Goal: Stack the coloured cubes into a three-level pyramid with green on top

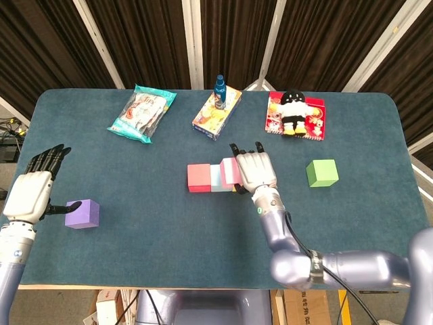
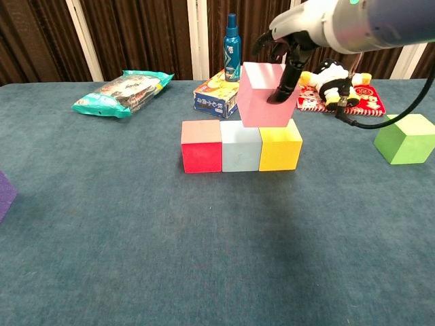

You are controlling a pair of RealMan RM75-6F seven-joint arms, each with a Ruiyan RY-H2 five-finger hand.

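right hand point(image 2: 289, 51) gripping pink cube point(image 2: 264, 95) above the block row point(image 2: 240, 145), left hand point(image 1: 32, 193) fingers spread, hovering above purple cube point(image 1: 83, 213)

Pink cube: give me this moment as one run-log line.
pink cube: held by right hand, tilted | over light-blue/yellow cubes | left hand: open | green cube: on table

Open cloth lies in front of the cube row point(image 2: 240, 145), while behind it the box point(image 2: 226, 92) with its bottle point(image 2: 232, 47), the snack bag point(image 2: 122, 92) and plush toy point(image 2: 334, 82) crowd the far edge.
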